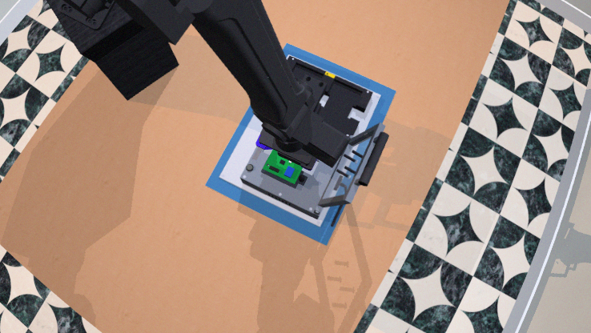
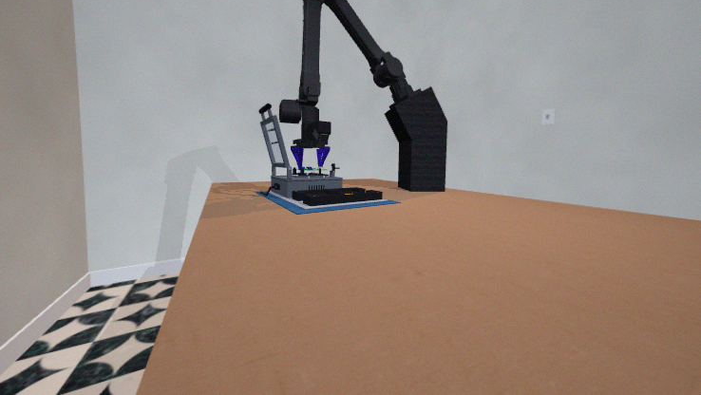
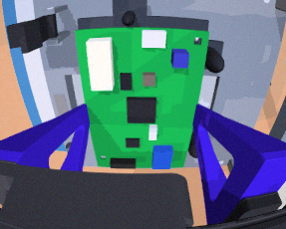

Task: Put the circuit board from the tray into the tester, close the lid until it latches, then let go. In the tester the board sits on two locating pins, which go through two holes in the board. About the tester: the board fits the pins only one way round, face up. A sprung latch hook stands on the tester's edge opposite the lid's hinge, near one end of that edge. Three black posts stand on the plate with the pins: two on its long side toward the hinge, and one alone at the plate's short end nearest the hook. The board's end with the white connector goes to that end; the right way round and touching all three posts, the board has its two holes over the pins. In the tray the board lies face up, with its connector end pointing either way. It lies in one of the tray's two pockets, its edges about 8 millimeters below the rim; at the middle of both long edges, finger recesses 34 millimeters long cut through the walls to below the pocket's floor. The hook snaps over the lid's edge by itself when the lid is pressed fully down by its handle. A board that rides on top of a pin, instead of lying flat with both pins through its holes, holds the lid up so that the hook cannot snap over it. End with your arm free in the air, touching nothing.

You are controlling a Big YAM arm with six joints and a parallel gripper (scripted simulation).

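My gripper (image 2: 310, 167) (image 3: 141, 112) is shut on the long edges of the green circuit board (image 1: 283, 174) (image 3: 115, 134). The board is face up and looks level, a little above the plate of the tester (image 1: 279, 188) (image 2: 305, 184). Its white connector (image 3: 100, 65) is at the far end in the wrist view, toward the lone black post (image 3: 129, 18) and on the side of the latch hook (image 3: 32, 32). A hinge-side post (image 3: 214, 61) shows just beside the board's right edge. The pins under the board are mostly hidden. The lid (image 2: 279, 147) (image 1: 374, 159) stands open, its handle (image 2: 264, 108) up.
The black tray (image 1: 346, 94) (image 2: 356, 196) lies beside the tester; its visible pocket areas hold no board. Tester and tray stand on a blue mat (image 1: 320, 238) (image 2: 310, 209). The raised lid stands close beside the wrist on the hinge side.
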